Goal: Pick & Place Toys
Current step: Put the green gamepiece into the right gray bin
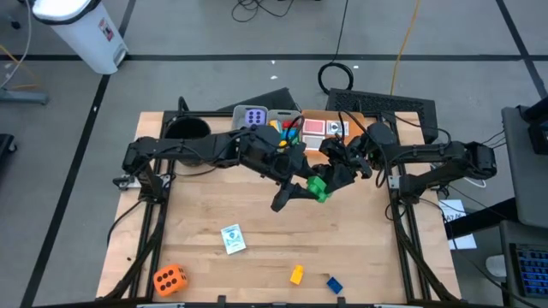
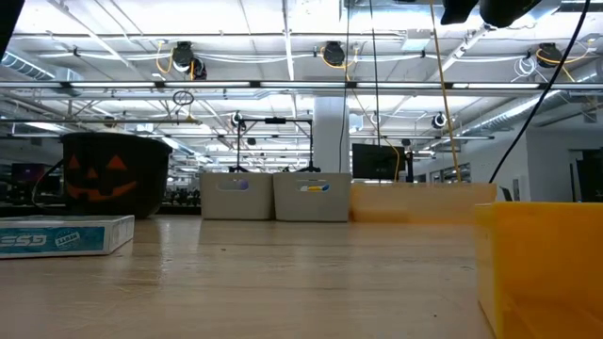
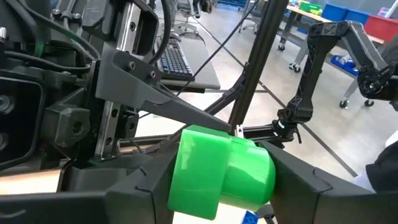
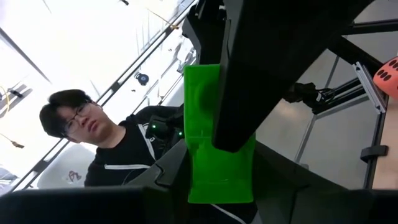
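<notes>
Grasping one green brick together, left end effector and right end effector meet above the table.

Pumpkin bucket, grey bins, keyboard, prob. person.

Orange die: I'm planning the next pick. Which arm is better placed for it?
Left. The orange die sits at the table's front left corner, on the left arm's side. The left gripper and right gripper meet at the green brick mid-table, so neither is free yet.
</notes>
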Robot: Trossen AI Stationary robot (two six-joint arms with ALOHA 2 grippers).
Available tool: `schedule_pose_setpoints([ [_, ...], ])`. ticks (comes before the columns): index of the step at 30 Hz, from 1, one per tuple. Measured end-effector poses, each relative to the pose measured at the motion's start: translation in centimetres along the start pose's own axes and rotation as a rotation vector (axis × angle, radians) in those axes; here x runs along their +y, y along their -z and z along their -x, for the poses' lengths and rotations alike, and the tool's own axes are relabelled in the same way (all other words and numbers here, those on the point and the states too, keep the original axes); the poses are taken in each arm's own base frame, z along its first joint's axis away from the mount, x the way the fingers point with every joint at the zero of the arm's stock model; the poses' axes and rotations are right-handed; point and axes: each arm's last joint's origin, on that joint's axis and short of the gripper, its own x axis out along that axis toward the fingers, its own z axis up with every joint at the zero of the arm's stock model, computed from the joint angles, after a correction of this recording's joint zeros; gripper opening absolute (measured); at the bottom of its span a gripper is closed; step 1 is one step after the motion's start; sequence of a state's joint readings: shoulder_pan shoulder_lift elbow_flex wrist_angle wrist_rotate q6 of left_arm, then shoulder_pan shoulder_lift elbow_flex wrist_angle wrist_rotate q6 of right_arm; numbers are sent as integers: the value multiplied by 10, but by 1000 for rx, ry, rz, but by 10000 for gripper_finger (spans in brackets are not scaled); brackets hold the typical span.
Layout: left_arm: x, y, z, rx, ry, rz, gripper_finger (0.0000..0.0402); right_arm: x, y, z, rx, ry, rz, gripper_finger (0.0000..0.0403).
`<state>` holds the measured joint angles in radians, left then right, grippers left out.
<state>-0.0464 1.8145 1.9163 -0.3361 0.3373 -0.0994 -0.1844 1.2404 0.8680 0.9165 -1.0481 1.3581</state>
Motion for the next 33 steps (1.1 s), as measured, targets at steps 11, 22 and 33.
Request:
schedule_pose_setpoints([
  [11,2,-6,10,-16,15,16,197,0,-2,0,-68,11,-83,185],
  [22,7,-24,49,-38,-1,42,175,5,-14,16,-173,4,8,250],
  [33,37,-32,92,-47,-131,297,175,27,-27,32,-552,80,508,251],
])
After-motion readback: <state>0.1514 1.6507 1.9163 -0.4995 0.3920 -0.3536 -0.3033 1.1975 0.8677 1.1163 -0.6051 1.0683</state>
